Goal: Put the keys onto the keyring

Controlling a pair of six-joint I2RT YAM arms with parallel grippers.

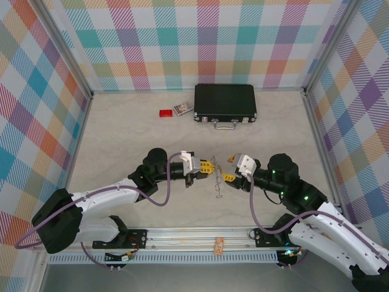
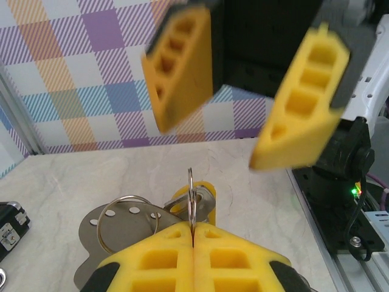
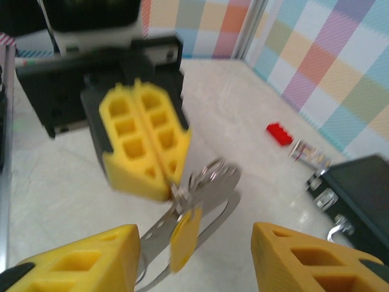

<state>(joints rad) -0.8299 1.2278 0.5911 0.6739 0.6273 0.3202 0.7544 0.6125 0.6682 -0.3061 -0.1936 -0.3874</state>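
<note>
Plaid-walled cell with a pale marbled table (image 1: 121, 146). Hard to read: the left wrist view sees the keyring (image 2: 190, 188) edge-on as a thin vertical wire, so the loop shape is lost and its lower part is hidden in the finger seam. From the top it's only a sliver at frame centre between the two arms, with the lower end too small to resolve. The right wrist view is blurred and the metal parts smear together. Flat silver piece with holes (image 2: 115, 234) and a thin silver split ring (image 2: 124, 222) sit at lower left of the left wrist view; can't tell if that piece is the plain key. Surroundings: black case (image 1: 225, 102) at upper centre by the back wall, with its silver handle (image 1: 225, 125) on the near side. Red block (image 1: 165, 113) and a small card-like item (image 1: 183, 109) are just left of the case. All are well apart from the grippers. Left gripper (image 2: 193, 243) is clenched, pads flush together, with the keyring pinched in the seam and sticking up above the fingertips. Yellow-headed key (image 3: 182, 234) hangs off the metal just below those fingertips. Right gripper (image 1: 230, 168) is released, fingers part open and facing the left one. In its own view the yellow-headed key dangles in the gap at lower centre, touching neither finger as far as I can see.
</note>
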